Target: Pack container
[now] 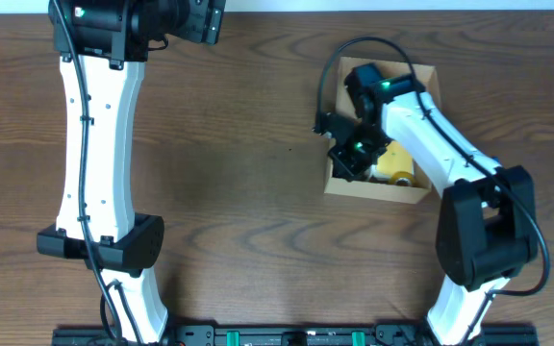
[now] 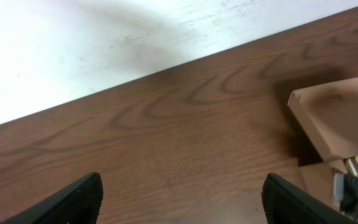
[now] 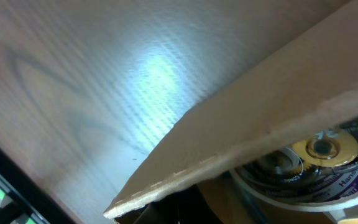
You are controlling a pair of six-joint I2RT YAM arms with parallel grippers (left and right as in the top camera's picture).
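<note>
The container (image 1: 429, 81) is a tan cardboard box at the right of the table, open at the top. A yellow tape roll (image 1: 398, 169) lies inside it. My right gripper (image 1: 350, 158) is at the box's left edge, and its jaws are shut inside the box. Only a dark finger shows under the cardboard (image 3: 219, 202). Tape rolls (image 3: 319, 163) show inside, below the flap. My left gripper (image 1: 203, 21) is at the far table edge, open and empty (image 2: 182, 190). The raised flap also shows in the left wrist view (image 2: 344, 115).
Brown wood table (image 1: 239, 163). A white wall or surface (image 2: 104, 43) runs beyond the far table edge. The right arm's black cable (image 1: 339, 58) loops over the box's far left corner.
</note>
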